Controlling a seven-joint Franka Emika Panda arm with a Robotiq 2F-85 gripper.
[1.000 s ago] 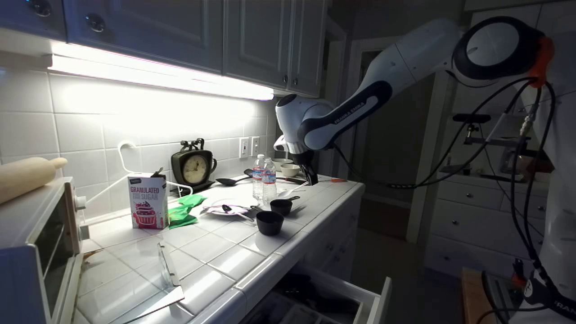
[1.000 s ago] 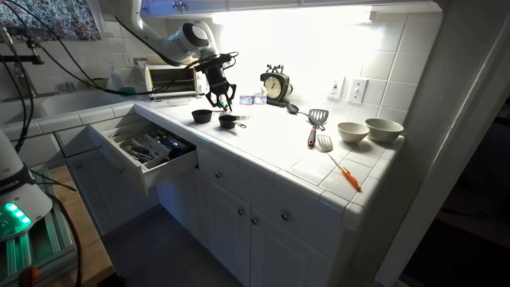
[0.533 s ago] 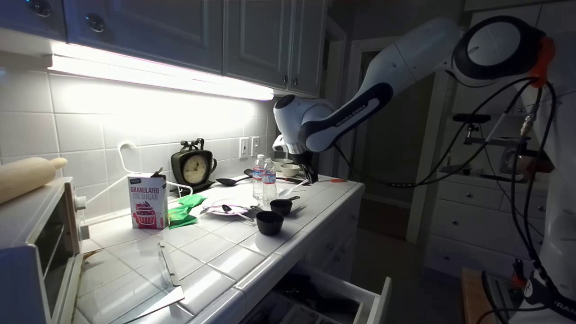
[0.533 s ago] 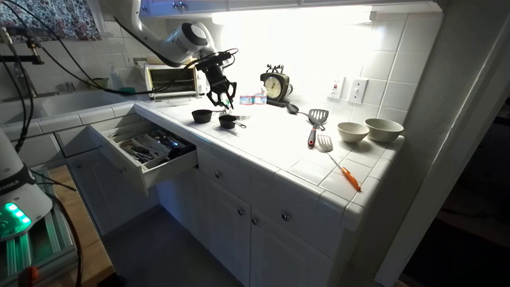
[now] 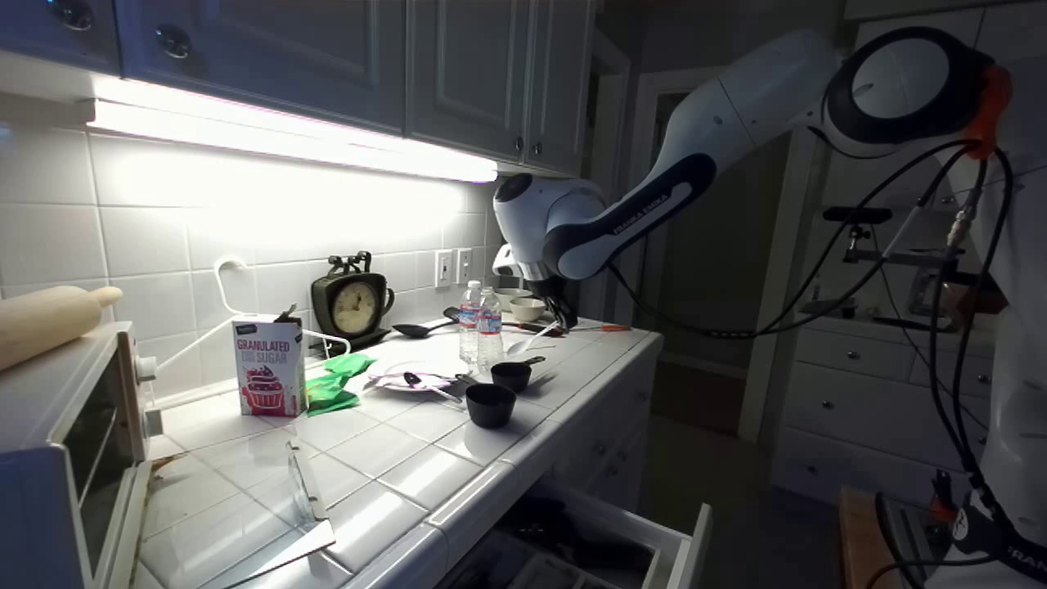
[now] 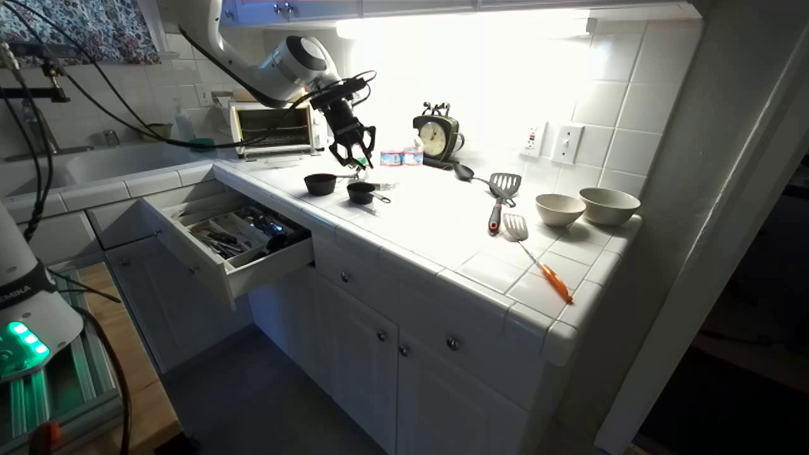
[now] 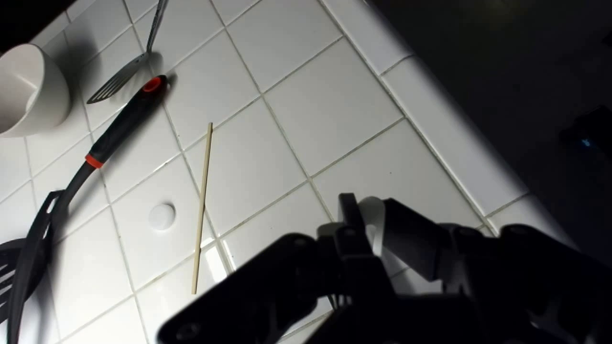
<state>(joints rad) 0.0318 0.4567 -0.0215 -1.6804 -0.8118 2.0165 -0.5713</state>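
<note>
My gripper (image 5: 564,325) is low over the white tiled counter, tilted, and also shows in an exterior view (image 6: 360,164). In the wrist view its fingertips (image 7: 368,203) are closed around a white plastic spoon (image 7: 374,208); only a rounded end shows between them. In an exterior view the spoon (image 5: 533,339) slants from the fingertips down toward the counter; I cannot tell if its bowl touches the tiles. A thin wooden stick (image 7: 202,205) and a white cap (image 7: 162,216) lie nearby. A utensil with a black and red handle (image 7: 129,117) lies beyond them.
Two black measuring cups (image 5: 491,406) (image 5: 512,376) and water bottles (image 5: 489,335) stand close by. Bowls (image 6: 560,212), an orange-handled spatula (image 6: 556,283), a clock-like scale (image 6: 435,136), a plate (image 5: 401,381) and a sugar box (image 5: 270,368) are on the counter. A drawer (image 6: 268,275) is open.
My gripper has risen slightly and tilted a little. The spoon's held end has come up with it, so the spoon slants more steeply; its bowl end has moved little.
</note>
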